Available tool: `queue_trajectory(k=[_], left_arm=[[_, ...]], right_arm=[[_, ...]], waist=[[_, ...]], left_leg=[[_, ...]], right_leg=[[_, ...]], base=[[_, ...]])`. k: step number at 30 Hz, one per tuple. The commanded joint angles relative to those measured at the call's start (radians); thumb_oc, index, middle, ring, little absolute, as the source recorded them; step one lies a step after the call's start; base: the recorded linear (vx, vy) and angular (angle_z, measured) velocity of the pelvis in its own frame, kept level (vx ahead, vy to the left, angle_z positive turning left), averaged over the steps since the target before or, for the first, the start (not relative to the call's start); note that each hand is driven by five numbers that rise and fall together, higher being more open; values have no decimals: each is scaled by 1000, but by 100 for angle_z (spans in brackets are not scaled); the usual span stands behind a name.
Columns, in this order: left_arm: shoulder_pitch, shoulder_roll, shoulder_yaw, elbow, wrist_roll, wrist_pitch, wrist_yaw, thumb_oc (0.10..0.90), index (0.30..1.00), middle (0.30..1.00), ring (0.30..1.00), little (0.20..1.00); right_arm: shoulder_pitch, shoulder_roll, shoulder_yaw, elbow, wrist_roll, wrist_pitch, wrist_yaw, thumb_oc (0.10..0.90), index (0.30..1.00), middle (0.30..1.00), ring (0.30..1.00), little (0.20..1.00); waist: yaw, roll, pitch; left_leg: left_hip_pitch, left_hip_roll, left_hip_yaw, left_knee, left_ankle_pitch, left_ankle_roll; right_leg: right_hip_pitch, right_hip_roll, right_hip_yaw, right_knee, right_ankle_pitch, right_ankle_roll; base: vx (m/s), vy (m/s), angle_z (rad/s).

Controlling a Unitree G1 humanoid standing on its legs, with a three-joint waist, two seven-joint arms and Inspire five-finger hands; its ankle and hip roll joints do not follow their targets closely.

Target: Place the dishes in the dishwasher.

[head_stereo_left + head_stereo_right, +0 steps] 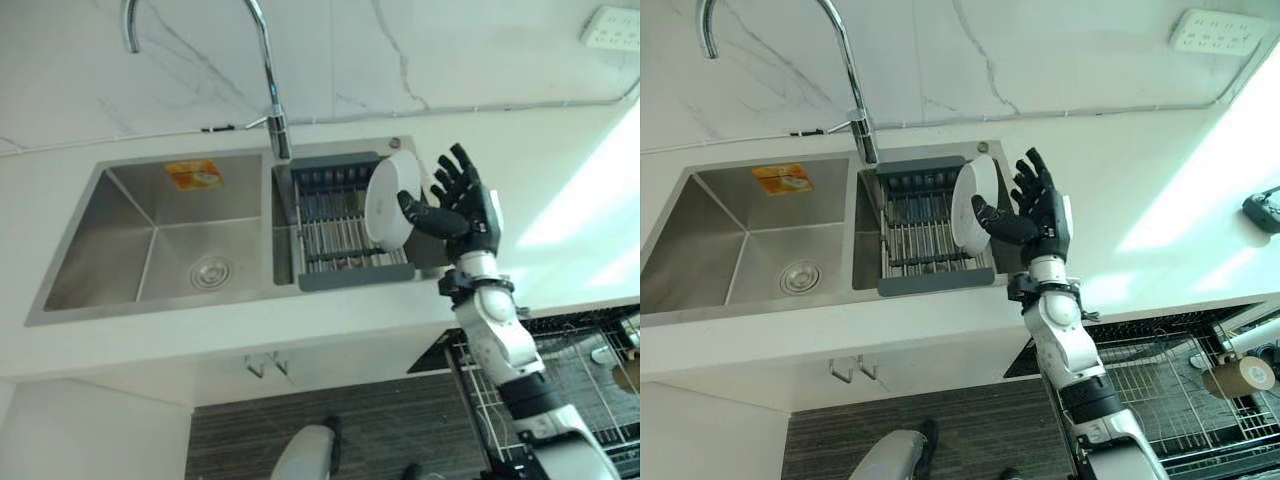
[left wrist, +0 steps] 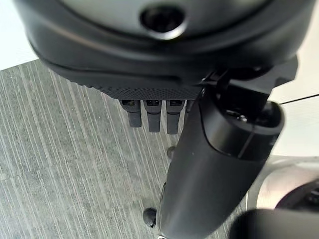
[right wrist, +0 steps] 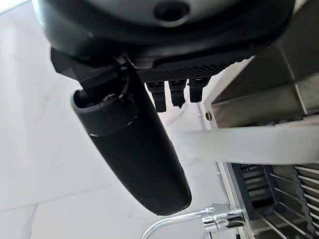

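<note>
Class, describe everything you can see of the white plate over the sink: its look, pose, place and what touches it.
The white plate is round, plain and smooth, ceramic by its look, with a deep side wall. It stands nearly upright on edge, tilted a little, over the right end of the grey drying rack in the sink's right basin. The right robot hand is open beside it, not yet grasping it: the thumb reaches across its face and the spread fingers stand clear to the right of it. Whether its lower edge rests on the rack cannot be told.

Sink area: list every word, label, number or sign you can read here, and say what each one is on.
No text can be read here.
Orange and yellow sticker on the back wall of the left sink basin: print too blurred to read.
White plate beside the right hand: no marking visible.
</note>
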Motion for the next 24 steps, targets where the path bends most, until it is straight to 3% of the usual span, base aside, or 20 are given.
queue_trajectory(k=[1,9,16,17,18,19,24], left_arm=[[21,15,-32,15,36,-2,-9,800,900,900,900,900],[21,22,-32,21,34,8,-10,800,900,900,900,900],[15,30,-40,12,25,8,-16,800,900,900,900,900],[15,32,-40,11,26,8,-16,800,900,900,900,900],[13,32,-43,10,24,9,-15,800,900,900,900,900],[13,31,-42,8,25,13,-15,800,900,900,900,900],[15,37,-49,2,29,15,-16,800,900,900,900,900]], right_arm=[[-119,-32,-19,-58,22,-80,6,800,900,900,900,900],[-125,-31,-12,-5,23,-3,-33,800,900,900,900,900],[-158,-47,-10,53,37,101,-52,800,900,900,900,900],[-164,-50,-11,60,34,107,-50,593,589,589,589,589],[-173,-55,-9,67,29,113,-50,482,422,422,422,422],[-178,-55,-9,74,23,119,-47,400,300,300,300,300],[-207,-70,-2,100,30,132,-44,400,300,300,300,300]], waist=[[7,10,-39],[14,14,-33],[24,17,-22],[26,18,-22],[27,18,-20],[29,19,-20],[39,22,-15]], left_leg=[[70,35,-34,-59,-133,-47],[67,34,-40,-59,-131,-48],[61,30,-50,-59,-126,-50],[60,30,-51,-59,-125,-50],[59,29,-52,-59,-124,-50],[58,29,-53,-59,-123,-51],[57,25,-60,-59,-120,-51]], right_leg=[[13,21,-18,21,-128,-25],[16,16,-29,21,-128,-27],[16,10,-37,21,-125,-26],[16,10,-38,21,-125,-26],[16,10,-39,21,-125,-26],[16,9,-40,21,-124,-26],[19,5,-48,21,-122,-25]], base=[[34,5,7],[14,6,1],[4,7,2],[7,15,5],[7,17,7],[8,17,7],[9,9,7]])
